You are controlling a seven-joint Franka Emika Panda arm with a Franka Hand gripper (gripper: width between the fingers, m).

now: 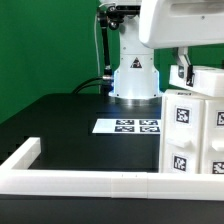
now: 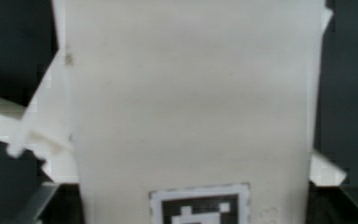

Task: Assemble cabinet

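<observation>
The cabinet [image 1: 195, 130] is a white unit of stacked boxes with square black-and-white tags, standing on the black table at the exterior view's right. My gripper [image 1: 184, 74] is right above it, at its top part. In the wrist view a white cabinet box [image 2: 185, 100] with a tag [image 2: 202, 207] fills the frame. My gripper [image 2: 190, 200] has a dark finger on each side of this box, pressed against its edges. The right side of the cabinet runs out of the exterior view.
The marker board [image 1: 127, 126] lies flat mid-table in front of the robot base [image 1: 133, 80]. A long low white rail [image 1: 90, 182] runs along the front edge and turns back at the exterior view's left [image 1: 22, 155]. A green wall stands behind.
</observation>
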